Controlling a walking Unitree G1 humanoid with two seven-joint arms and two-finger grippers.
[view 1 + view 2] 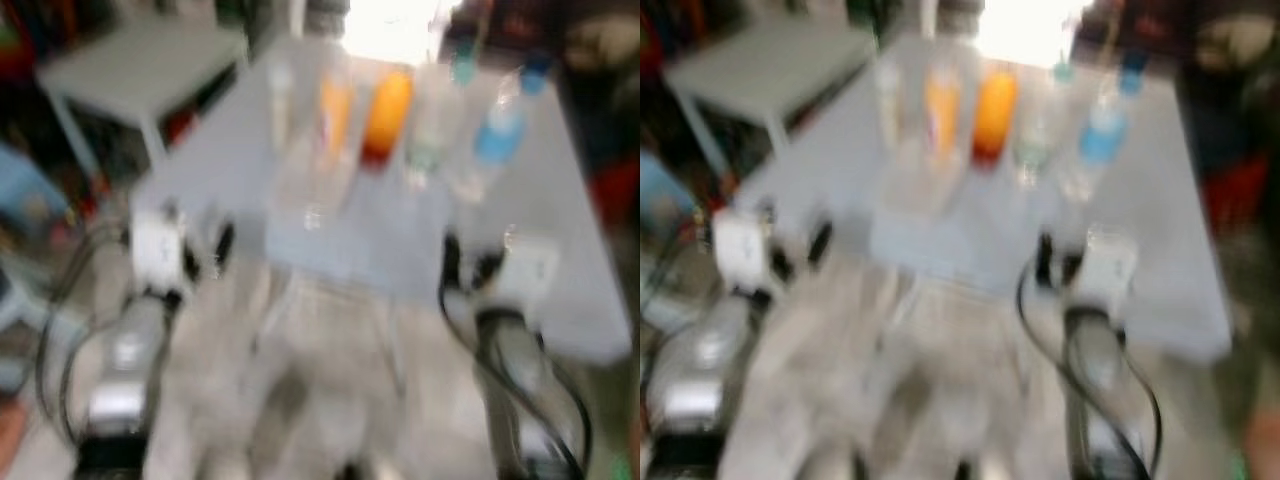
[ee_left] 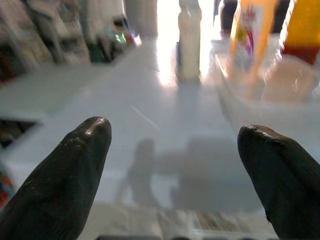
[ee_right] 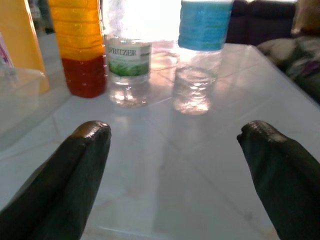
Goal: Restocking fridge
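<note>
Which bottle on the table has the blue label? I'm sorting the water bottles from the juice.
The clear bottle with the blue label, rightmost in the row, right of the green-labelled water bottle and the orange bottle.

At lower left of the left eye view, the left arm is a silver, rounded tube ending in a white boxy wrist block with dark fittings. The right arm at lower right looks alike, with black cables looping beside it. Each wrist view shows two long fingers, glossy black, thick and tapering to blunt rounded tips.
</note>
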